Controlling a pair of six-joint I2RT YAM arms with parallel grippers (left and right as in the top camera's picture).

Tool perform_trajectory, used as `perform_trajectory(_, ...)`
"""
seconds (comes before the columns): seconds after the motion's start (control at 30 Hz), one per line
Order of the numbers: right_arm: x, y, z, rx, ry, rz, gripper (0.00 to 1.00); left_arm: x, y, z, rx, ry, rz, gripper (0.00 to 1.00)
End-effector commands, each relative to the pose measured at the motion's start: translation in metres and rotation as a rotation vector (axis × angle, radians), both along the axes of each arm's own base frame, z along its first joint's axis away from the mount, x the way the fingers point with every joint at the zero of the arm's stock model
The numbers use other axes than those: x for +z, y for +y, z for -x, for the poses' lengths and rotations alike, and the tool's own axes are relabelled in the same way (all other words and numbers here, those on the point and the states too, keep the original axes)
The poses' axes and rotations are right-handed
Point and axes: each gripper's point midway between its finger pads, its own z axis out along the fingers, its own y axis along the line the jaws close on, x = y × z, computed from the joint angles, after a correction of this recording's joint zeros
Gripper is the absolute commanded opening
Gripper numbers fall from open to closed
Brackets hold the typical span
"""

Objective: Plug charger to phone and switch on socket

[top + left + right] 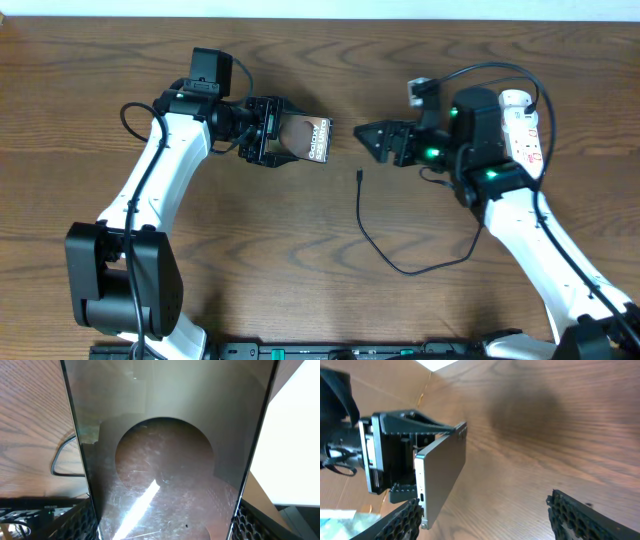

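Note:
My left gripper [268,132] is shut on the brown-bronze phone [309,139] and holds it off the table at centre left. In the left wrist view the phone [165,475] fills the frame between the fingers. My right gripper [372,139] is open and empty, facing the phone's end from the right. In the right wrist view the phone [442,472] shows edge-on with its port facing me. The charger cable [400,262] lies on the table, its connector tip [359,177] below the gap between the grippers. The white socket strip [524,130] lies at the far right.
The wooden table [300,260] carries nothing else. The right arm [540,240] and its thick cables cover part of the socket strip. A loop of the left arm's cable [128,112] lies at the far left.

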Motion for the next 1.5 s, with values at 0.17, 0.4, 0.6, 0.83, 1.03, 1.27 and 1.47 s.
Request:
perform_trajectory(0.17,0.012,0.015,0.006,0.057,-0.009,-0.045,0.79,0.004,-0.001,0.001,-0.005,-0.008,0.006,0.07)
perform_trajectory(0.4,0.013,0.022,0.009,0.059,0.011,-0.064,0.79,0.003,-0.001,0.002,-0.003,-0.003,0.001,0.07)
perform_trajectory(0.6,0.014,0.021,0.006,0.037,0.027,-0.073,0.79,0.028,-0.019,0.010,-0.041,0.046,0.184,0.07)
perform_trajectory(0.83,0.009,0.000,-0.005,-0.050,0.082,-0.083,0.77,0.044,-0.028,0.017,-0.087,0.057,0.288,0.07)
perform_trajectory(1.03,0.007,-0.016,-0.008,-0.062,0.099,-0.091,0.77,0.031,-0.021,0.010,-0.054,0.032,0.202,0.07)
perform_trajectory(1.27,0.012,0.001,0.004,0.057,0.010,-0.065,0.82,-0.004,0.008,-0.002,0.007,-0.023,-0.062,0.07)
perform_trajectory(1.47,0.016,0.030,0.012,0.137,-0.044,-0.072,0.83,-0.007,0.011,-0.003,0.005,-0.037,-0.087,0.07)
